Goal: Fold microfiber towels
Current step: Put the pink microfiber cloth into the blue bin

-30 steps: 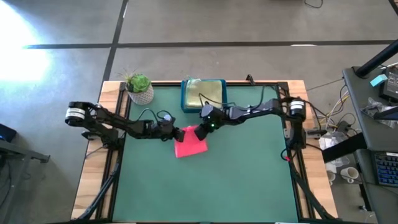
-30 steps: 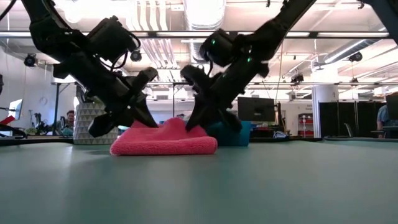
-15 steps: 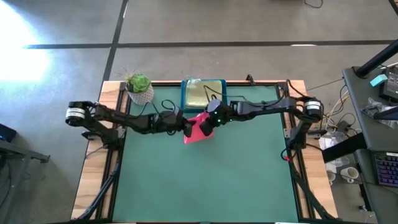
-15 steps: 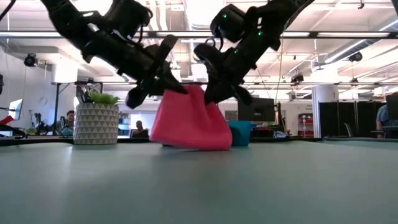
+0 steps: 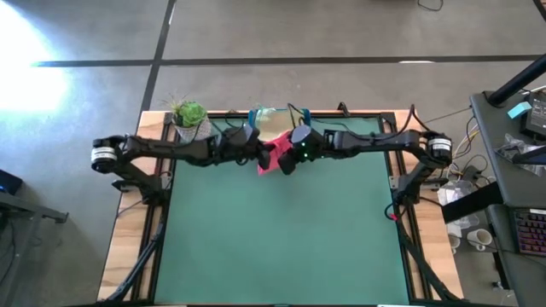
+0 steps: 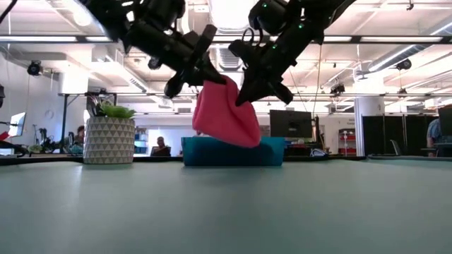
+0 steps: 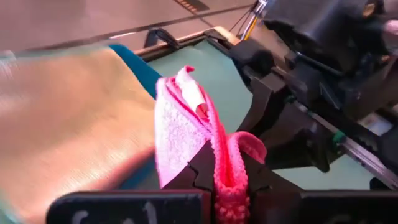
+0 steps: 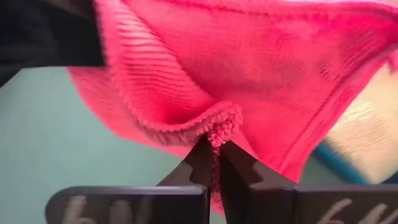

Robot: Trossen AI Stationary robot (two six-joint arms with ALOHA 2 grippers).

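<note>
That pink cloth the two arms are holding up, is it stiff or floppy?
Probably floppy: the pink towel sags in a loose pouch between the left tool and the right tool. It looks light, since pinched edges alone carry it. Its fuzzy weave likely resists slipping.

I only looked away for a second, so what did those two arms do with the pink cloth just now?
Both arms lifted the folded hot pink towel off the green table and carried it toward the blue tray at the far edge; it now hangs just in front of the tray. The left gripper and right gripper stayed clamped on it. The potted plant and tray did not move.
</note>
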